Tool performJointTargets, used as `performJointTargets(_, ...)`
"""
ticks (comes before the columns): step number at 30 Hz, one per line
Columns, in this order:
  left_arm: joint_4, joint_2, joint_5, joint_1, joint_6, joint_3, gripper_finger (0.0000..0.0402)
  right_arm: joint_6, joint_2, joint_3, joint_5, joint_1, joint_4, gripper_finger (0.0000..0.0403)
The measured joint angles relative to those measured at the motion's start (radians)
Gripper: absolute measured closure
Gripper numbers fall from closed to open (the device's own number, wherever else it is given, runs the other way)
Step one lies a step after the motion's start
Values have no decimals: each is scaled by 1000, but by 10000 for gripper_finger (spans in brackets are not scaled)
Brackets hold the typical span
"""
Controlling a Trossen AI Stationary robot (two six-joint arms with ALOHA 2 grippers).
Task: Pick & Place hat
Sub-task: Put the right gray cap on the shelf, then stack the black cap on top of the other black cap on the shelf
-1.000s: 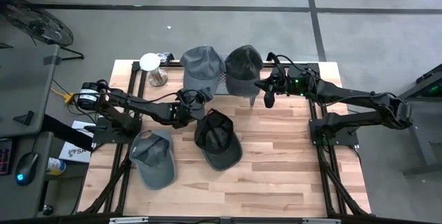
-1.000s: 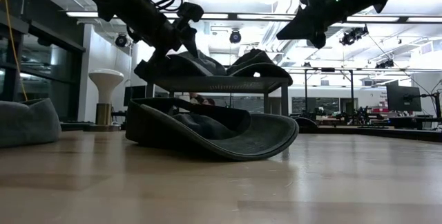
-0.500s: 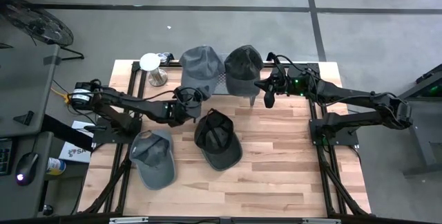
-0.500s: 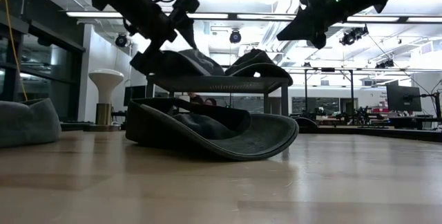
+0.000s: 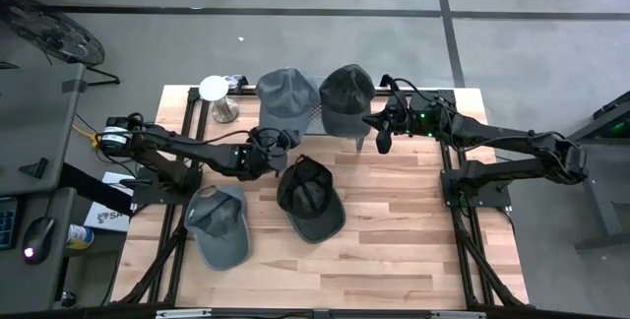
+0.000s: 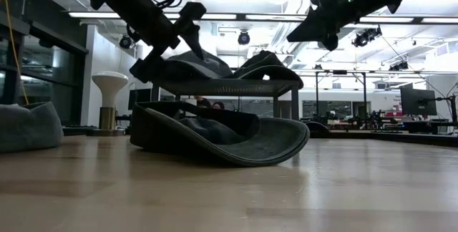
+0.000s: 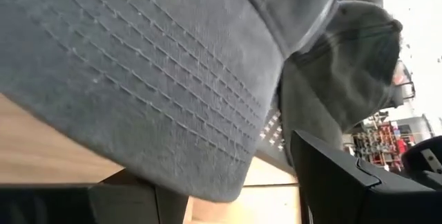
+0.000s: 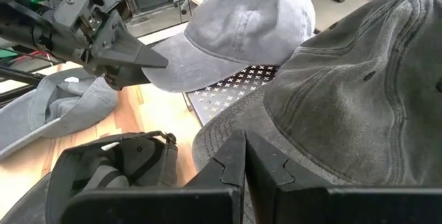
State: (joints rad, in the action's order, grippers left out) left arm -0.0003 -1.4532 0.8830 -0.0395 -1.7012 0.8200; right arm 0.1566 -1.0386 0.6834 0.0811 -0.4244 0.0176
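Where left claw (image 8: pixel 138 57) meets grey hat (image 8: pixel 235 27), no legible label.

Four caps on the tabletop (image 5: pixel 394 240), counting them off. Two sit on the perforated rack (image 8: pixel 231 86) at the far edge: a grey cap (image 5: pixel 287 93) and a dark cap (image 5: pixel 347 91) side by side. Two more lie on the wood nearer than the rack: a light grey cap (image 5: pixel 219 223) and a black cap (image 5: pixel 310 199), upturned. One white mushroom-shaped stand (image 5: pixel 216 95) beside the rack. Two arms.
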Motion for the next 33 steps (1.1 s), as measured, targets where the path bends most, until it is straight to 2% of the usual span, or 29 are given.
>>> performJointTargets(18,-11,0,-120,0,-6,0,172,0,0,0,-5,0,-19,403)
performJointTargets(33,-67,15,-115,-34,22,0,172,0,0,0,-3,0,-39,403)
